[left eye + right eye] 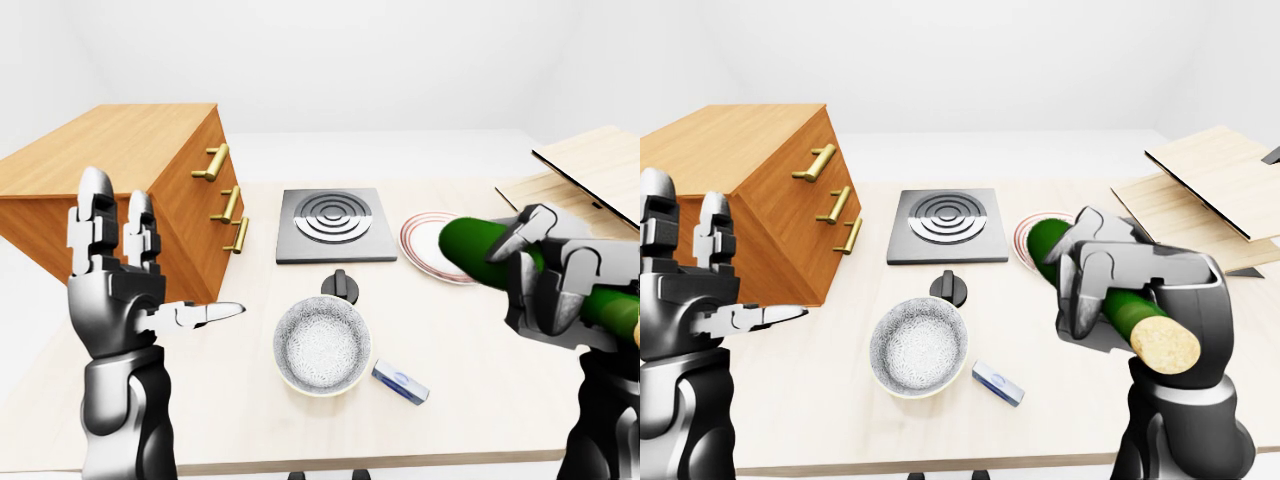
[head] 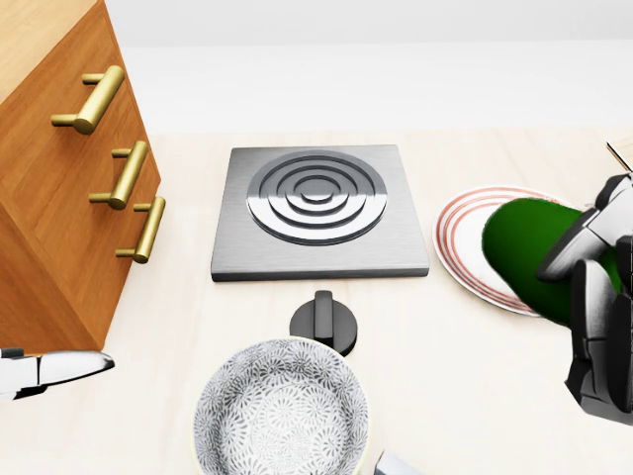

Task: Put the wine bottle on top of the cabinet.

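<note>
- Left-eye view: your right hand (image 1: 560, 285) is closed around the wine bottle (image 1: 480, 250), which lies nearly level in the grip, its green base pointing up-left over the striped plate (image 1: 425, 245) near the bench's right edge. Your left hand (image 1: 125, 270) is open and empty, fingers up and thumb out, above the bench's left side, just below the cabinet (image 1: 110, 190).
- The cabinet sits at the bench's left edge, its flat wooden top bare in this view. As I read it, the carry is under way and the placing is not yet done: you need to take the bottle across, high enough to pass the cabinet's top edge, and turn it base-down before letting go.
- Head view: the hob plate (image 2: 316, 208) lies mid-bench with its knob (image 2: 323, 319) below it, and the patterned bowl (image 2: 282, 411) nearer the bottom edge. Carry the bottle above these rather than through them.
- Right-eye view: the bottle's cork-coloured end (image 1: 1165, 345) points toward the camera, and the neck end sticks out of your fingers (image 1: 1090, 280); a slip during the turn looks possible. A small blue-and-white object (image 1: 997, 382) lies right of the bowl.
- The bench (image 1: 1040, 420) is pale wood, and light boards (image 1: 1210, 195) lie stacked at its right edge. The room is plain white.
</note>
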